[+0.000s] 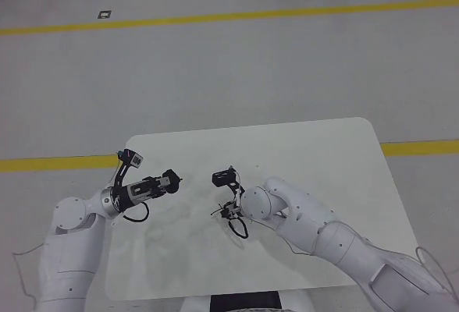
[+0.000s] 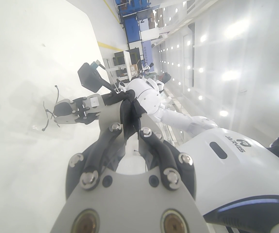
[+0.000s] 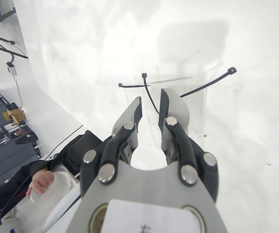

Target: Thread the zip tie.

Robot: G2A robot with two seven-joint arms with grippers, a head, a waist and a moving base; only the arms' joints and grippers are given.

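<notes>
1. The right pincer hangs low over the white table, near its middle, with its fingers spread apart and nothing pinched.
2. A black zip tie runs into the gap between those fingers, its head pointing away from the wrist, its strap close to 1 finger pad.
3. A second zip tie crosses it just past the fingertips, and a third zip tie slants off to the side.
4. All 3 sit over a clear plastic box on the table.
5. The left pincer is held well apart from the ties. Its fingers look pressed together, though dark cloth behind them blurs the tips.
</notes>
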